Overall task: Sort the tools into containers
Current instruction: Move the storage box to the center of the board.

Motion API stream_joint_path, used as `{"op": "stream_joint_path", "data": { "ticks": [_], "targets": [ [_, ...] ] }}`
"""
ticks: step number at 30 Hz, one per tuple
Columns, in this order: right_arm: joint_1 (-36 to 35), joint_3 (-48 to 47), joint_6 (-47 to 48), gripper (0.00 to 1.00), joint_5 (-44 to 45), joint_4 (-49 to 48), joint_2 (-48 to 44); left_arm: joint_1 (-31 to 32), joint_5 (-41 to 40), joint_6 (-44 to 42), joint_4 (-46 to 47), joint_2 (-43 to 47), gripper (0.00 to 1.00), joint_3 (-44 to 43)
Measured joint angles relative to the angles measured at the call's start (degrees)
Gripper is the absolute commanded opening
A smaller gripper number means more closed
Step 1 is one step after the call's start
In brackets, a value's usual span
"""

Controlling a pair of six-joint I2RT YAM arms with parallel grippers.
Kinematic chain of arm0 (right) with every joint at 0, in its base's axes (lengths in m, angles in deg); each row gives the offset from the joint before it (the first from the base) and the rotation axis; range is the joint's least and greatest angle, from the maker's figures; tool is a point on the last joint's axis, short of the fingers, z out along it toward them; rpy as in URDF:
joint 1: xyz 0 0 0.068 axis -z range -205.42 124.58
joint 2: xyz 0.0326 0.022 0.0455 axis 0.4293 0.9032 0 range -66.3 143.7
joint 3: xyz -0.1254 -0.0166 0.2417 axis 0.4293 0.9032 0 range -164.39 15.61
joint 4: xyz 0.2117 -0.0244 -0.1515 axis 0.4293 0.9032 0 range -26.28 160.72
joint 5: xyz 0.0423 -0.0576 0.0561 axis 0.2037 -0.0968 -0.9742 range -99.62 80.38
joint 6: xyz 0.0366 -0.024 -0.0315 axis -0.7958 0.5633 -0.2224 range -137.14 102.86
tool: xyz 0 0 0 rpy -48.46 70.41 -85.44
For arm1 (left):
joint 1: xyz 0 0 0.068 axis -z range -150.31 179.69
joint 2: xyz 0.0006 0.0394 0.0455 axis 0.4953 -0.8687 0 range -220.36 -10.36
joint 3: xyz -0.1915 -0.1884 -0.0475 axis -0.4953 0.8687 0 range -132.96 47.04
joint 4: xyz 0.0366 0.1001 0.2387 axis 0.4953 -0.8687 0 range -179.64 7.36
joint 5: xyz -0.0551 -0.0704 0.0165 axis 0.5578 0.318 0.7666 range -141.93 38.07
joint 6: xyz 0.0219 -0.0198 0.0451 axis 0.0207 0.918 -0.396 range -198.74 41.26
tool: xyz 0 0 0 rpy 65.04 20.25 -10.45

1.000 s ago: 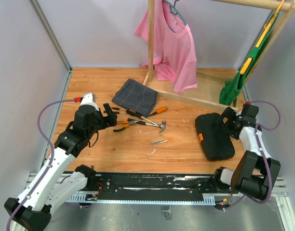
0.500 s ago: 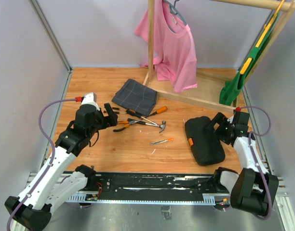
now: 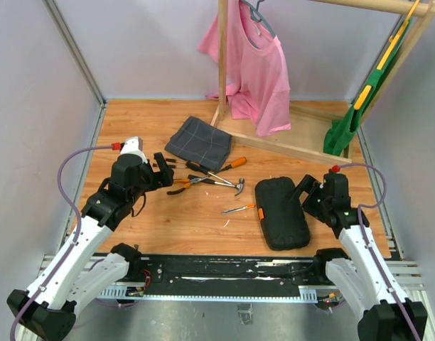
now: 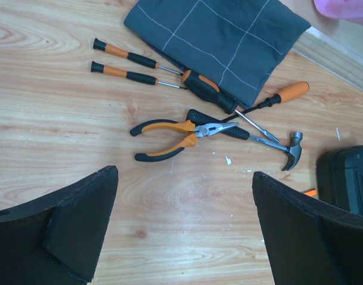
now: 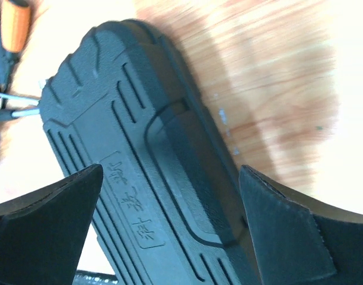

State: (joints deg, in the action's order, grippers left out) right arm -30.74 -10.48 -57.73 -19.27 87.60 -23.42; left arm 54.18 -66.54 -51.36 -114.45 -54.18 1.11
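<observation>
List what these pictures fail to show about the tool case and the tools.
- Inside of the tool case: the lid is shut in every view.
- Contact between the right gripper and the case: in the top view, the gripper's own body covers it.
- Small screwdriver: in the left wrist view, a finger of the left gripper hides all but an orange end.
- Tools in the right wrist view: blurred and cut off by the left edge.

Bare worktop (image 3: 189, 227) open in front of the clustered tools (image 3: 191, 182), lone screwdriver (image 3: 238, 209) lying in the gap toward the black case (image 3: 280, 213), checked cloth (image 3: 198, 141) touching the tools behind, wooden rack (image 3: 274, 145) and hanging pink shirt (image 3: 256, 71) crowding the far side
</observation>
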Motion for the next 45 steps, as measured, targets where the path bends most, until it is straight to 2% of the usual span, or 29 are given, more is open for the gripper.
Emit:
{"op": "stream_joint_path", "data": {
  "ticks": [4,9,19,28,33,39,45],
  "targets": [
    [-0.1,-2.3,1.6,0.99,5.5,5.9,-2.2,0.0,0.2,0.0,0.0,0.0,0.99,0.0],
    [-0.1,-3.6,2.6,0.99,6.1,11.2,-2.8,0.0,0.2,0.0,0.0,0.0,0.99,0.0],
    [-0.1,-3.6,2.6,1.00,0.2,16.5,-3.8,0.0,0.2,0.0,0.0,0.0,0.99,0.0],
    [-1.0,1.5,-0.3,0.90,-7.2,12.3,-4.5,0.0,0.6,0.0,0.0,0.0,0.99,0.0],
    [-7.3,3.8,-5.1,0.88,-7.6,9.9,-5.5,0.0,1.8,0.0,0.1,0.0,0.99,0.0],
    [-20.6,5.1,-13.4,0.88,-2.5,4.5,-4.3,0.0,6.9,0.9,2.1,0.0,0.99,0.6],
    [-27.8,3.0,-16.5,0.90,1.9,-4.5,5.9,0.0,13.2,3.2,5.9,-1.9,0.99,4.2]
  ]
}}
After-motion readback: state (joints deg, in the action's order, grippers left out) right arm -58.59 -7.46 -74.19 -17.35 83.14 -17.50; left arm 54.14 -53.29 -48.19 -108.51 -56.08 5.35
